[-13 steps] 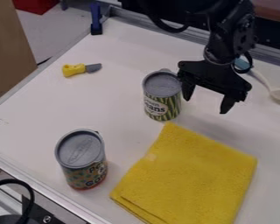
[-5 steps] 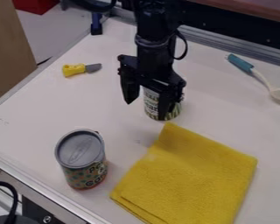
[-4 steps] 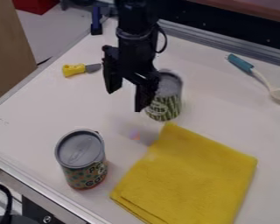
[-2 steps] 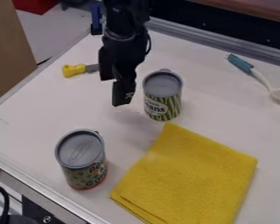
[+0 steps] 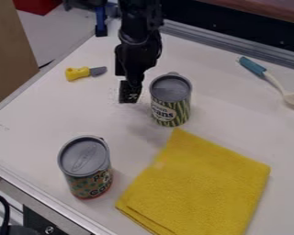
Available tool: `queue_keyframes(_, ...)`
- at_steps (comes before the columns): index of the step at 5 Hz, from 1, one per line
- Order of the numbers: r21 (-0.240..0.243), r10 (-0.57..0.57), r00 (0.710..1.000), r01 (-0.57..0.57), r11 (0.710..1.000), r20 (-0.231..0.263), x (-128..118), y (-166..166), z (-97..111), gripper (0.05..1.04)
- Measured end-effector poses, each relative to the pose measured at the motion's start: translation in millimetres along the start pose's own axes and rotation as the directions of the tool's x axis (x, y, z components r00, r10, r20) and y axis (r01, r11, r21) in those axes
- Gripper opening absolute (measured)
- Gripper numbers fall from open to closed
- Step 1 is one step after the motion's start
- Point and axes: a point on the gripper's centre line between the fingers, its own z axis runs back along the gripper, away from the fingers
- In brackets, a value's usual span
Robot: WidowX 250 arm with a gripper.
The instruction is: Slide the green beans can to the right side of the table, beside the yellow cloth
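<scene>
The black gripper [image 5: 128, 87] hangs above the white table, between the yellow-handled knife [image 5: 86, 72] on its left and the green beans can [image 5: 170, 100] on its right. It is turned side-on, and nothing can be seen held in it. The beans can stands upright with its grey lid up, just behind the top corner of a folded yellow cloth [image 5: 200, 187]. A second can [image 5: 86, 167], with an orange and green label, stands upright at the lower left.
A ladle [image 5: 271, 80] with a teal handle lies at the right edge. A metal rail [image 5: 235, 50] runs along the table's back, with a blue clamp [image 5: 101, 20] at the back left corner. A black cable [image 5: 3, 211] shows at the lower left.
From the right of the beans can, the gripper has passed across it to its left and turned side-on. The ladle's handle has come into sight. Cans, knife and cloth have not moved.
</scene>
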Motion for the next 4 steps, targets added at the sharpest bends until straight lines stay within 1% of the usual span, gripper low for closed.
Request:
queue_keyframes(1,-0.025,-0.058,0.998,0.059,0.998,0.008,11.3,8.0,-3.7,0.999)
queue_keyframes(2,-0.054,-0.097,0.995,0.096,0.994,-0.001,20.9,12.0,-8.7,0.999)
queue_keyframes(3,-0.081,-0.206,0.978,0.205,0.976,-0.013,28.2,7.1,-6.8,0.999)
queue_keyframes(4,-0.144,-0.281,0.96,0.279,0.949,0.007,37.9,-4.3,-10.0,0.999)
